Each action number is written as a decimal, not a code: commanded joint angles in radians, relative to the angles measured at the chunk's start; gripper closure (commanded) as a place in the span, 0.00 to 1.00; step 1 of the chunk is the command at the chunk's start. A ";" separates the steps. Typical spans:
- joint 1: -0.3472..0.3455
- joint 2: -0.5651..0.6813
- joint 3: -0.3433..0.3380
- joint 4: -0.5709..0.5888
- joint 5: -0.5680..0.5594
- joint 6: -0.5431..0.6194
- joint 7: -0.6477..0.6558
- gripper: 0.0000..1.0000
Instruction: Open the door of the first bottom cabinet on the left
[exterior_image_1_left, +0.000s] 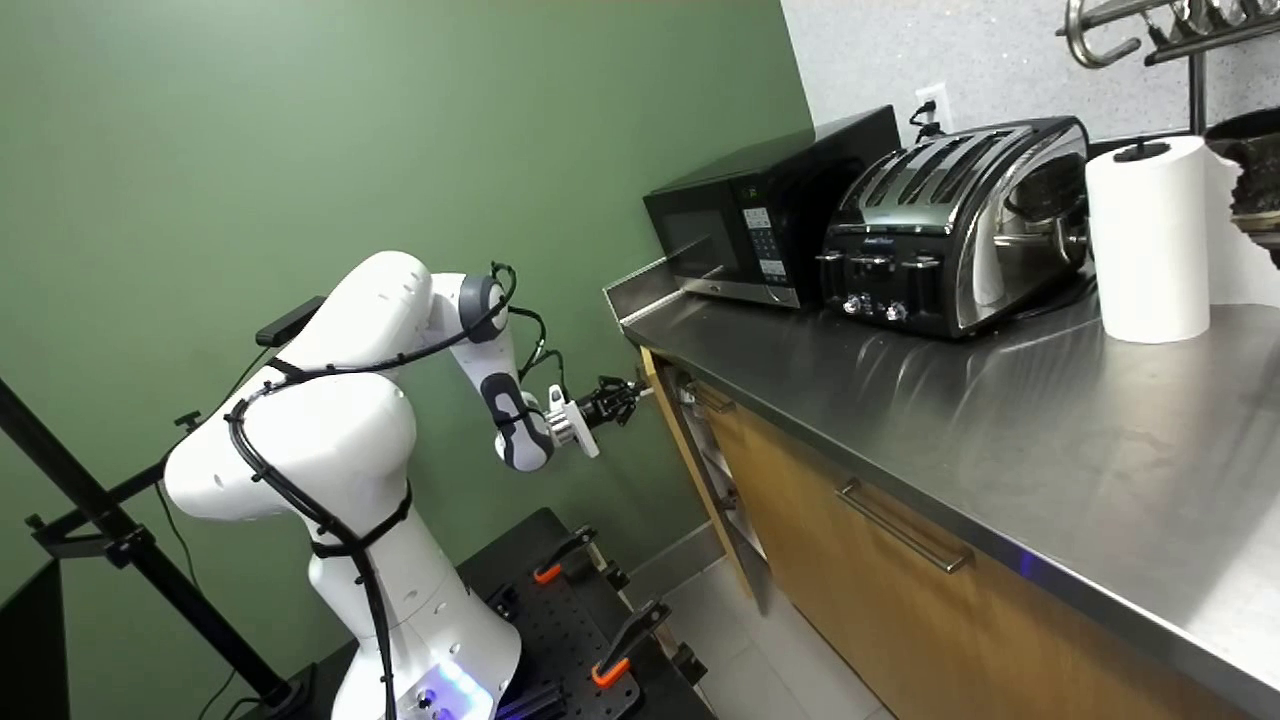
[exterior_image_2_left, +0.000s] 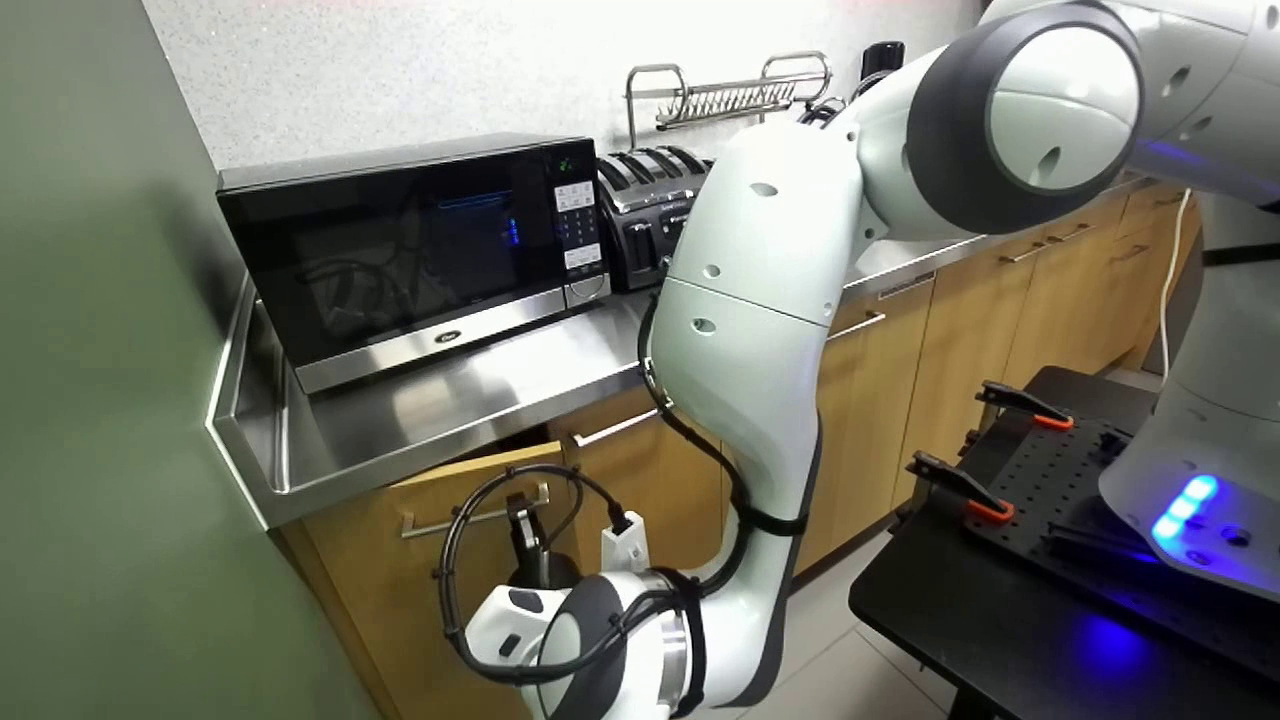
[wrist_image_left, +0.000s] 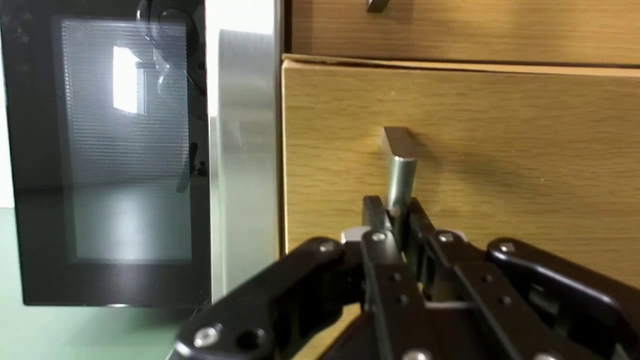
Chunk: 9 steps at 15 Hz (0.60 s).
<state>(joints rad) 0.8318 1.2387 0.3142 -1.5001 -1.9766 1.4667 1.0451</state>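
Observation:
The door (exterior_image_2_left: 380, 590) is a brown wood panel at the end of the row, beside the green wall. It stands partly open in both exterior views and shows nearly edge-on (exterior_image_1_left: 694, 460) in one of them. The cabinet's pale inside (exterior_image_1_left: 742, 522) shows through the gap. The door's metal bar handle (wrist_image_left: 401, 175) also shows in an exterior view (exterior_image_2_left: 440, 528). My gripper (wrist_image_left: 394, 210) is closed around the handle bar, one finger on each side. It is at the door's upper part in both exterior views (exterior_image_1_left: 640, 388) (exterior_image_2_left: 522, 515). The fingers hide part of the bar.
The steel counter (exterior_image_1_left: 900, 400) overhangs the door's top. A black microwave (exterior_image_2_left: 400, 250) stands on it, with a toaster (exterior_image_1_left: 950, 230) beside it. The green wall (exterior_image_2_left: 80, 400) is close to the door. An adjoining wood panel (exterior_image_1_left: 800, 520) has its own handle (exterior_image_1_left: 900, 528).

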 joint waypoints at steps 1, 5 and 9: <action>0.073 0.034 0.056 0.001 -0.001 0.046 -0.041 0.97; 0.148 0.034 0.069 0.048 0.020 0.069 -0.076 0.63; 0.172 -0.011 0.056 0.022 0.104 0.041 -0.178 0.39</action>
<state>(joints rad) 0.9994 1.2472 0.3718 -1.4577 -1.9374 1.4949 0.9403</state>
